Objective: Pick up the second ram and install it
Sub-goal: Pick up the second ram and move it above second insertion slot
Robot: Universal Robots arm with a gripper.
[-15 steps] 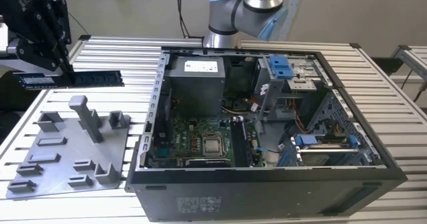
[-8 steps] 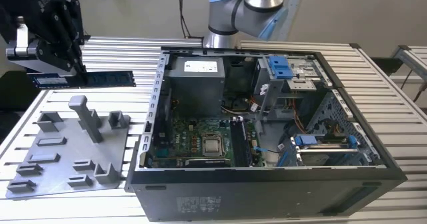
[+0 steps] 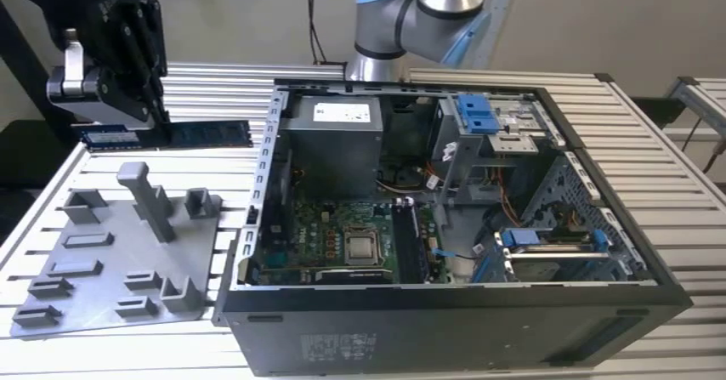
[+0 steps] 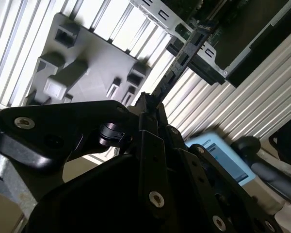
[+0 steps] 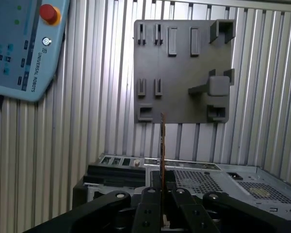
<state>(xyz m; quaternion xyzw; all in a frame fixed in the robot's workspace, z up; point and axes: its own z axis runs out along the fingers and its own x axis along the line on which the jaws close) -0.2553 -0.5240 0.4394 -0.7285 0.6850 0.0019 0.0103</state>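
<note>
Seeing gripper (image 3: 145, 118) at 10 o'clock in the exterior view, fingers pointing down toward 6, pinched closed on the second ram (image 3: 187, 133), off-centre toward its labelled end. Stick held level, long end out toward 3. Grey metal bracket (image 3: 70, 78) on the gripper's 9 o'clock side. Blue-capped arm joint (image 3: 422, 10) at 12 o'clock, well apart from the gripper. In both wrist views, black finger linkages (image 5: 150, 206) converging, stick edge-on between the tips.
</note>
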